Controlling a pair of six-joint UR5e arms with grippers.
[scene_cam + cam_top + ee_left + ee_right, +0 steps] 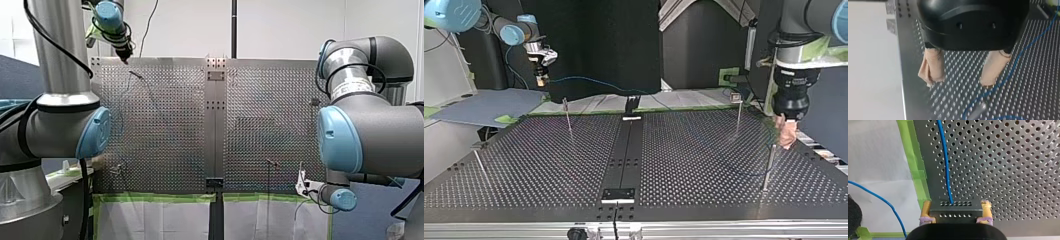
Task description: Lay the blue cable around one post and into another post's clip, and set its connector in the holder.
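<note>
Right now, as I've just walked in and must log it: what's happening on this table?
My right gripper is shut on the grey connector near the perforated table's taped edge, and the blue cable runs out of it over the table. My left gripper hangs open near a post, with the cable passing close by and nothing gripped. The connector is not yet set down.

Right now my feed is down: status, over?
Right gripper shut on connector. Left gripper open, empty; blue cable runs beside its fingers. Post close by left gripper.
</note>
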